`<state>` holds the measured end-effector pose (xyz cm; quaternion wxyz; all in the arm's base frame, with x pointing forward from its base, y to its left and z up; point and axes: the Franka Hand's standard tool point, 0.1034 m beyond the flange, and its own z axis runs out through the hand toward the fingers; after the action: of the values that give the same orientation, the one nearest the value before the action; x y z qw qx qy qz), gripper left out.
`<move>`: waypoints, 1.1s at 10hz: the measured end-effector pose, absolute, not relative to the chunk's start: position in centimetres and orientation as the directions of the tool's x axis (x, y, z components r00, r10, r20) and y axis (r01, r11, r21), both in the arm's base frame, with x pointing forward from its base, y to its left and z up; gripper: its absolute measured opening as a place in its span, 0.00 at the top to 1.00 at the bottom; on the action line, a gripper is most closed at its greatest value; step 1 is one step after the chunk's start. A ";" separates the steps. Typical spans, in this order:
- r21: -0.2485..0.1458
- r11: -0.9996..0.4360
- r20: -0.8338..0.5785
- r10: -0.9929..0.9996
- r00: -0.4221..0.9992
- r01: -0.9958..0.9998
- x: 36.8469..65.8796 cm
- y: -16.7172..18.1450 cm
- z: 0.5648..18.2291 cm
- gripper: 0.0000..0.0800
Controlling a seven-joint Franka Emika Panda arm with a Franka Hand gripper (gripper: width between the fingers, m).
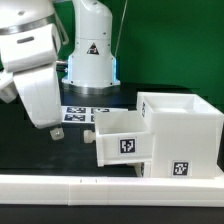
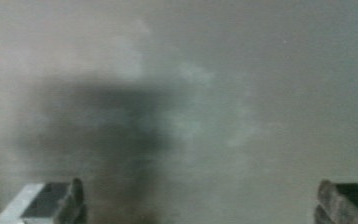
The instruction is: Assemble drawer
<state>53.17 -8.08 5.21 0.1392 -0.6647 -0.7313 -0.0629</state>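
Observation:
The white drawer casing (image 1: 185,125) stands at the exterior view's right, with square tags on its front. One small white tray (image 1: 124,140) with a tag on its face sticks out of the casing's left side, partly pushed in. A second tray does not show. My gripper (image 1: 52,128) hangs left of the tray, apart from it and close above the table. In the wrist view my gripper (image 2: 202,205) is open, with its fingers (image 2: 55,203) wide apart and nothing between them. The rest of that view is a grey blur.
The marker board (image 1: 84,111) lies flat on the dark table behind the gripper. A long low white rail (image 1: 110,188) runs along the front edge. The robot's base (image 1: 92,60) stands at the back.

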 end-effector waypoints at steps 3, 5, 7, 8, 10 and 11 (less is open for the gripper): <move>-0.114 0.069 0.288 0.957 -0.034 0.991 53.6 -5.4 5.2 0.19; -0.132 0.014 0.288 0.957 0.025 0.991 53.9 -3.6 5.5 0.19; -0.146 -0.033 0.286 0.955 0.074 0.989 54.2 -2.0 5.9 0.19; -0.149 -0.050 0.284 0.954 0.091 0.988 54.2 -1.4 5.9 0.19; -0.155 -0.083 0.280 0.952 0.124 0.984 54.2 -0.1 5.8 0.19; -0.160 -0.088 0.281 0.951 0.131 0.983 54.2 0.8 5.7 0.19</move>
<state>54.24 0.77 5.67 0.1556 -0.7358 -0.6571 -0.0523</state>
